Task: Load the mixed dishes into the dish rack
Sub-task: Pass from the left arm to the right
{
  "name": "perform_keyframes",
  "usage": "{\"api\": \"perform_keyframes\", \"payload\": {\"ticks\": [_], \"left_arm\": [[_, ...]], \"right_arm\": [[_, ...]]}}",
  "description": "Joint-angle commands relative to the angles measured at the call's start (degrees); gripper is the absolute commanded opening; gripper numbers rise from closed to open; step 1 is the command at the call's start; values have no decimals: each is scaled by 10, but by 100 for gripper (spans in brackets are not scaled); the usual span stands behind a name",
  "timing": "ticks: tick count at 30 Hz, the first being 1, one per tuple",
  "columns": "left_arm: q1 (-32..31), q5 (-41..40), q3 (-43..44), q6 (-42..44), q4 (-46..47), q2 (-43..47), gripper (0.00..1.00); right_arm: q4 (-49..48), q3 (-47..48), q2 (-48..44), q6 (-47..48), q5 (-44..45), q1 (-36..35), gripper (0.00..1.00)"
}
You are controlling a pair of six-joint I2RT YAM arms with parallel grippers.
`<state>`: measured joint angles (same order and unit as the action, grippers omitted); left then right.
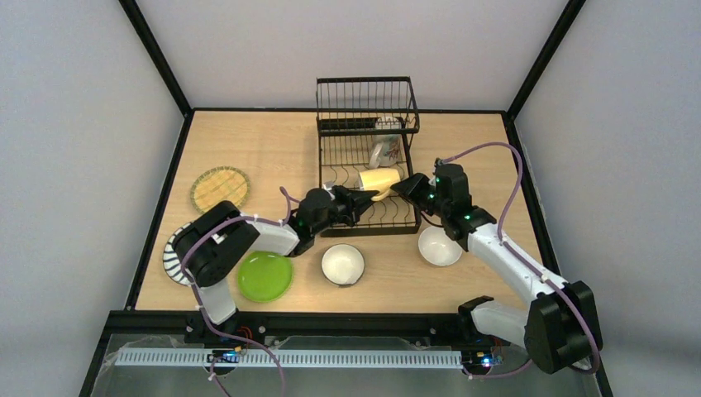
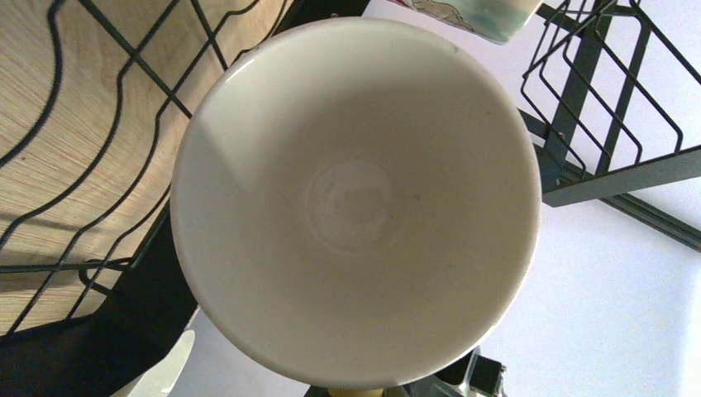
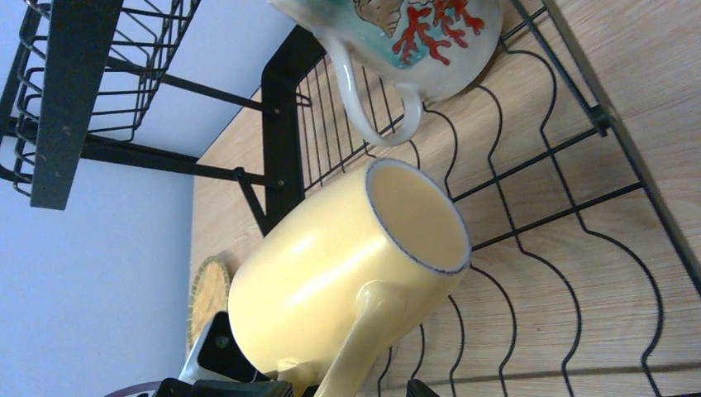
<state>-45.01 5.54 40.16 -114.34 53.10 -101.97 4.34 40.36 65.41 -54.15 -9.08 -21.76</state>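
Note:
The pale yellow mug point(image 1: 380, 179) hangs tilted above the dish rack point(image 1: 366, 80), over its low slotted base. My left gripper point(image 1: 357, 198) meets the mug's handle near the base end and is shut on it; one of its fingers point(image 3: 216, 347) shows beside the base. In the left wrist view the mug's round pale end point(image 2: 355, 198) fills the frame and hides the jaws. My right gripper point(image 1: 407, 185) stands open, with the mug's handle point(image 3: 376, 318) between its fingertips. A coral-patterned mug point(image 3: 413, 41) lies in the rack behind.
On the table in front of the rack lie a lime green plate point(image 1: 264, 276), a white-inside bowl point(image 1: 342, 264) and a second bowl point(image 1: 439, 246). A tan woven plate point(image 1: 220, 188) and a black-striped plate point(image 1: 174, 258) lie at the left. The rack's tall basket stands at the far end.

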Motion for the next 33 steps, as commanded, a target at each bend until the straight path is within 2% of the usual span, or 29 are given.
{"api": "perform_keyframes", "payload": {"ticks": [1, 16, 24, 30, 33], "left_arm": [[-3, 0, 26, 20, 59, 3, 2], [-6, 4, 22, 35, 49, 26, 2], [-10, 4, 16, 42, 40, 42, 2], [-13, 6, 12, 51, 27, 56, 2], [-15, 9, 9, 54, 23, 62, 2]], "right_arm": [[-28, -11, 10, -40, -37, -3, 79], [-61, -29, 19, -69, -41, -3, 77], [-79, -33, 26, -77, -31, -3, 71], [-88, -32, 30, -87, -27, -3, 60], [-89, -33, 31, -91, -25, -3, 50]]}}
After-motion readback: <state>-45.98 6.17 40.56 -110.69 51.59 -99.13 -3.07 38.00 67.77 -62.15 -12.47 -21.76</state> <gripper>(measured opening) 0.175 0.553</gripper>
